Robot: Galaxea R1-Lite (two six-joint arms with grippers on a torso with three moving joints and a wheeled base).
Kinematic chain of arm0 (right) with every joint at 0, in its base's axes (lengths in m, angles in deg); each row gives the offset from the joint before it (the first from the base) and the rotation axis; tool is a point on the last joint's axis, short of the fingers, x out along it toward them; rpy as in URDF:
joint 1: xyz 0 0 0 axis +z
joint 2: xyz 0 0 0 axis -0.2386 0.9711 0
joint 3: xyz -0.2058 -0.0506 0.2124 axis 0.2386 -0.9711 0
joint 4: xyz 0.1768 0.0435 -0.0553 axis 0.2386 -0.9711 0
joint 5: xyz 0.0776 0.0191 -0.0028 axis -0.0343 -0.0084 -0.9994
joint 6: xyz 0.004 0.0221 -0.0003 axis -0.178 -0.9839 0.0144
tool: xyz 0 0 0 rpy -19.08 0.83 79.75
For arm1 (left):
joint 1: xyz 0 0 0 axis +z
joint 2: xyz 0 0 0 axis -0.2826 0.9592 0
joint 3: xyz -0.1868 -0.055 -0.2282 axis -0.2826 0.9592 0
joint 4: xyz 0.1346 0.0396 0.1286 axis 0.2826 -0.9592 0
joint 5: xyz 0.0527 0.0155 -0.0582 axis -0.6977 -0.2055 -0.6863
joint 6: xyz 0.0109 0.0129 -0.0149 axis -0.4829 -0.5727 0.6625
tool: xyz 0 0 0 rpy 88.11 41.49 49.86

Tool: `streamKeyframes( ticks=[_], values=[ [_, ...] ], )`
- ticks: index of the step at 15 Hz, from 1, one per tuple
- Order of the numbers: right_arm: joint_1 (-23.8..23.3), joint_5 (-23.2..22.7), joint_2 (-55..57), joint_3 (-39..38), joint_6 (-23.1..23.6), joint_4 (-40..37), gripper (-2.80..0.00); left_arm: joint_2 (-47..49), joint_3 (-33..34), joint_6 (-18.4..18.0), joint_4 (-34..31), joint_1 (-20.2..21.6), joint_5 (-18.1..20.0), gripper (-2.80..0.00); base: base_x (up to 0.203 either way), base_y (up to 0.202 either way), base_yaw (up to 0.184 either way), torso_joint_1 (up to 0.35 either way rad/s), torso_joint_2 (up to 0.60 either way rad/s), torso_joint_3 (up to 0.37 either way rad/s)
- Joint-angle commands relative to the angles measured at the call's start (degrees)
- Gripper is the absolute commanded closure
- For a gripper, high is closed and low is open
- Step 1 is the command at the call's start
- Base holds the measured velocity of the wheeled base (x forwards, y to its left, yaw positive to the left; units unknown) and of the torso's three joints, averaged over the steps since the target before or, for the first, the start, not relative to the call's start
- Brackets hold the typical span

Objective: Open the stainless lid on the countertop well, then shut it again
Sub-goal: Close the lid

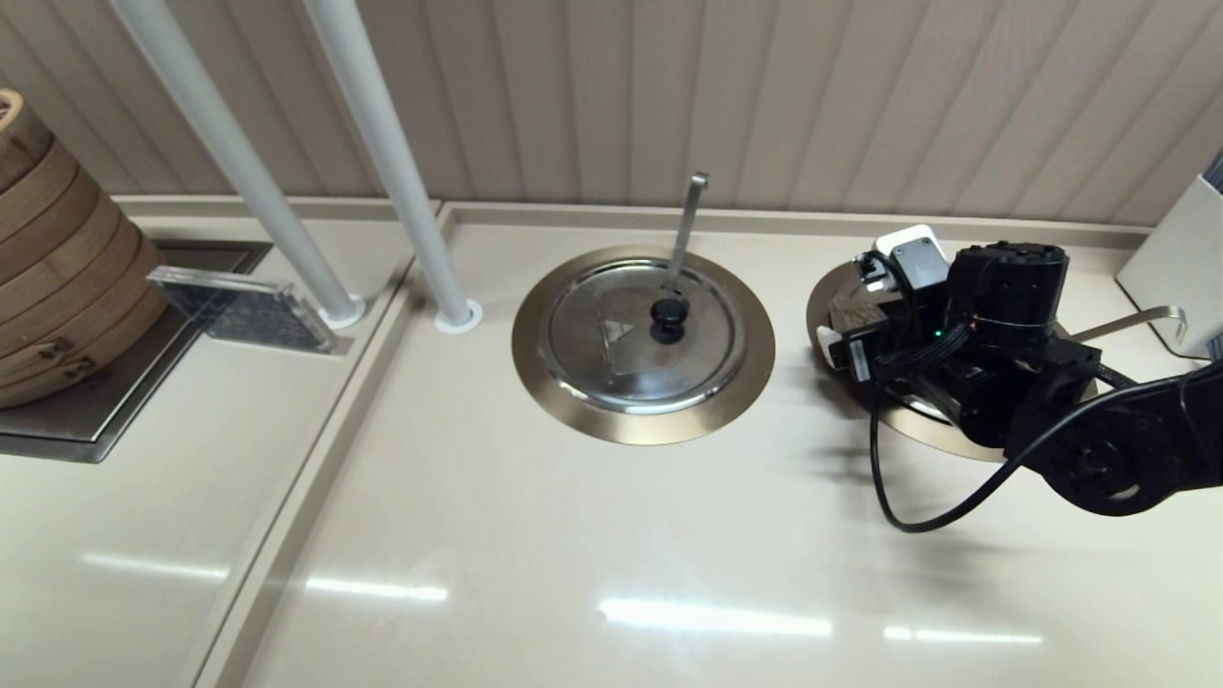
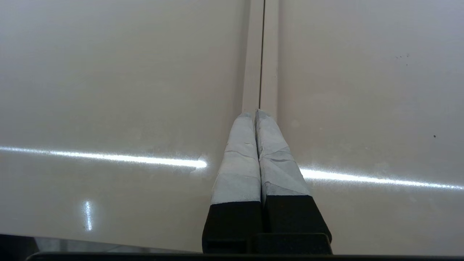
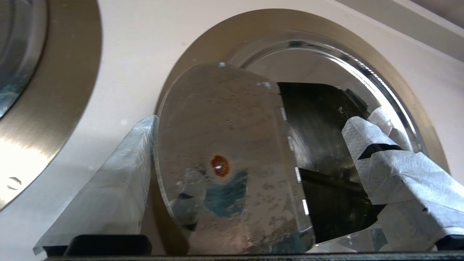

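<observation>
The stainless lid (image 3: pixel 224 152) belongs to the right-hand countertop well (image 3: pixel 319 145). Its hinged half stands tilted up, showing a shiny underside with a small brown spot. The dark inside of the well shows beside it, ringed by the bronze-gold collar (image 3: pixel 203 43). My right gripper (image 3: pixel 253 123) is open, its taped fingers (image 3: pixel 108 181) wide apart on either side of the raised flap. The flap leans against one finger. In the head view the right arm (image 1: pixel 994 315) covers most of this well's collar (image 1: pixel 922 428). My left gripper (image 2: pixel 255 114) is shut and empty over the counter seam.
A like ringed well with a closed steel lid (image 1: pixel 640 334) and black knob (image 1: pixel 669 313) sits mid-counter, a ladle handle (image 1: pixel 688 220) sticking out behind it. Another handle (image 1: pixel 1137 320) pokes out right of my arm. Two white poles (image 1: pixel 401 182), bamboo steamers (image 1: pixel 57 268) and a white box (image 1: pixel 1180 268) stand around.
</observation>
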Motion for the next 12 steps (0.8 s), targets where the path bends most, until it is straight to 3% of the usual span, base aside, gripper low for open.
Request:
streamKeyframes(
  ticks=[1,7,12],
  values=[
    [-1.59,0.16,-1.29,0.2,0.45,0.23,-2.8,0.0,-0.01,-0.02,-0.02,0.01,-0.02,0.0,0.0,0.0,0.0,0.0,0.0,0.0],
    [-6.23,0.0,-3.86,2.05,1.41,0.2,-2.8,0.0,-0.01,-0.02,-0.02,0.01,-0.02,0.0,0.0,0.0,0.0,0.0,0.0,0.0],
    [-13.62,-0.51,-4.19,5.49,2.4,0.2,-2.8,0.0,-0.01,-0.02,-0.02,0.01,-0.02,0.0,0.0,0.0,0.0,0.0,0.0,0.0]
  ],
)
